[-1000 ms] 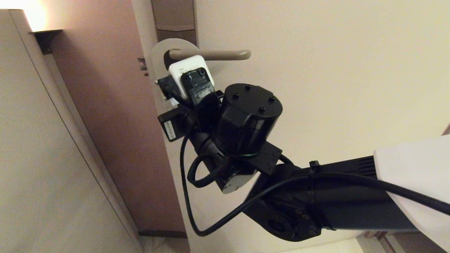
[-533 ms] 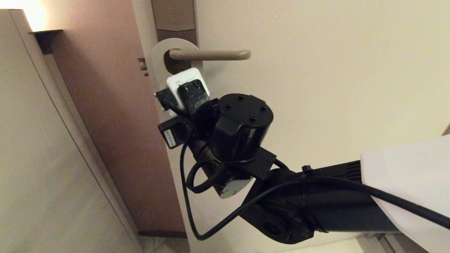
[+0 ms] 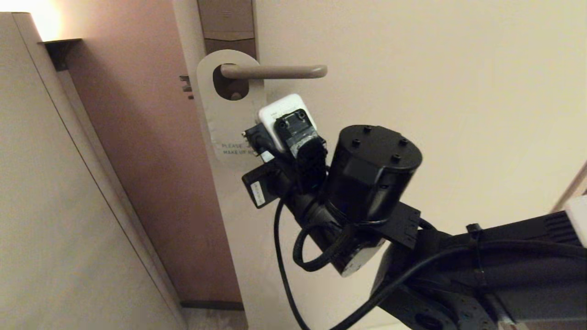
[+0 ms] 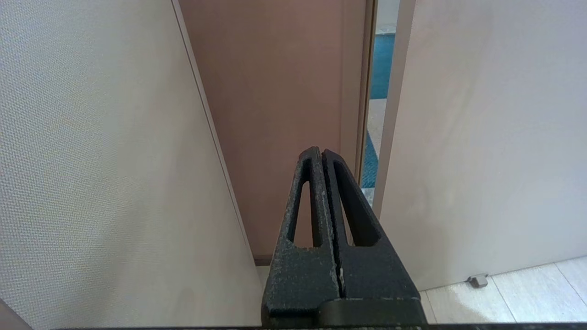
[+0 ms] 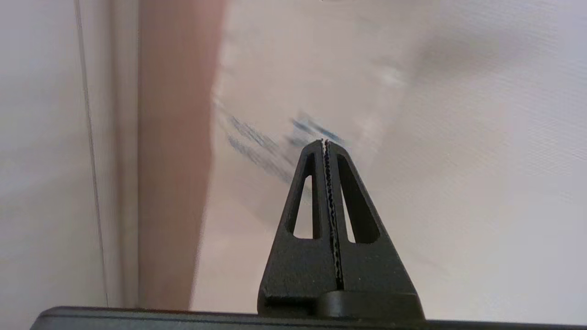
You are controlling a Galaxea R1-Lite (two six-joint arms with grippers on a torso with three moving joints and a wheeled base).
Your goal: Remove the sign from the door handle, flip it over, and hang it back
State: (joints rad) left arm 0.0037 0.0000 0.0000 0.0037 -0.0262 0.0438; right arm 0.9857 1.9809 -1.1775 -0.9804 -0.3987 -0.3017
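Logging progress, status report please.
Right gripper shut, empty, near white card sign. Sign hangs on beige lever door handle. Left gripper shut, parked.

**Free room around the door handle**

The handle (image 3: 274, 71) juts level across the door (image 3: 412, 91), its rounded end bare with open door face beyond it. The sign (image 3: 224, 114) hangs flat from its inner end, beside the door edge. The right gripper (image 5: 325, 143), pressed shut, and its arm crowd the space under the handle.
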